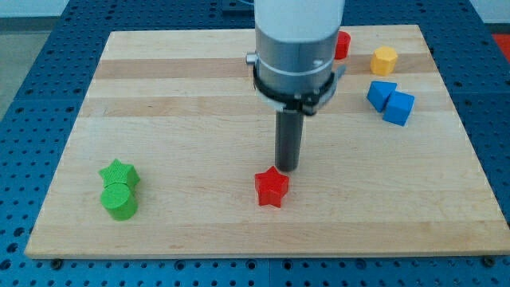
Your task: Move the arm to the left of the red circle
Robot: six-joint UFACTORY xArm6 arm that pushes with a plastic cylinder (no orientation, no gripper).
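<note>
The red circle [343,45] sits near the view's top, right of centre, mostly hidden behind the arm's grey body. My tip [287,168] is at the end of the dark rod, near the board's middle. It stands far below and to the left of the red circle. It is just above and to the right of a red star [272,187], close to it or touching it.
A yellow hexagon block [384,60] lies at the top right. Two blue blocks [390,101] sit together below it. A green star [119,173] and a green cylinder [119,201] touch at the bottom left. The wooden board [199,104] lies on a blue perforated table.
</note>
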